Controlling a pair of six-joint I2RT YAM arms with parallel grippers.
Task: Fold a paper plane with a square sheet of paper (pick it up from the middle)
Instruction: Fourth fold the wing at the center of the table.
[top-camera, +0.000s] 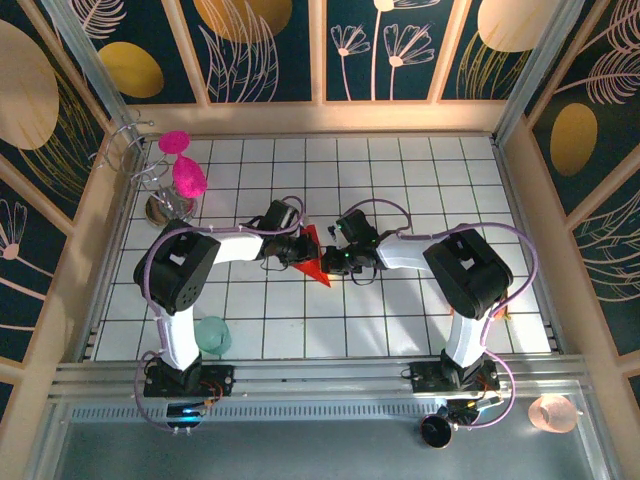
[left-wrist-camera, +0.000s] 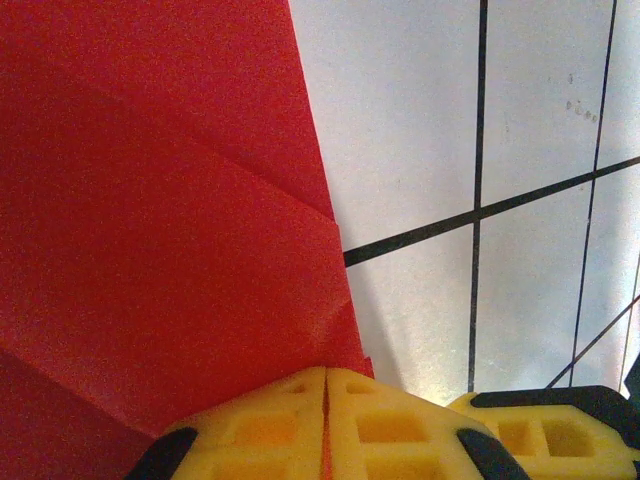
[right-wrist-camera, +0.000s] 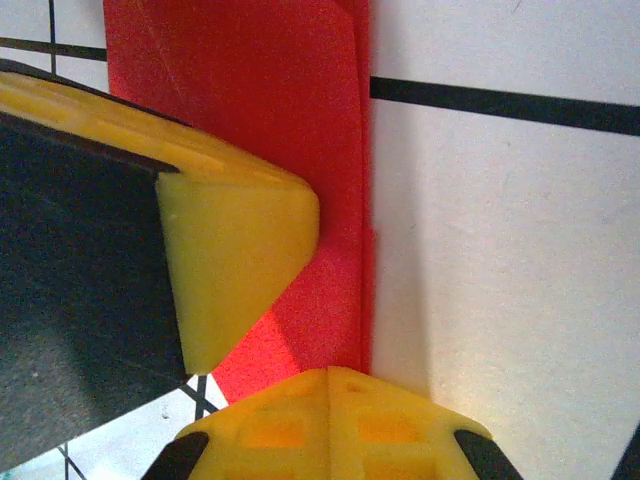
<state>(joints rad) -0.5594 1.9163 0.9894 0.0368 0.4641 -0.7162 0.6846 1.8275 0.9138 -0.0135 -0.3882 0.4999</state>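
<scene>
Since the left fingers (left-wrist-camera: 265, 430) rest on the paper plane (top-camera: 316, 262) and the right fingers (right-wrist-camera: 270, 432) sit pressed together at its edge, a stray tug could totally rip it.

Red paper plane (top-camera: 316, 262), white black-gridded table (top-camera: 400, 180), magenta goblets (top-camera: 186, 172).

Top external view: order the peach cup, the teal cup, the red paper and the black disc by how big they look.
1. Peach cup.
2. Teal cup and folded red paper, about alike; both partly hidden.
3. Black disc, slightly smaller.
</scene>
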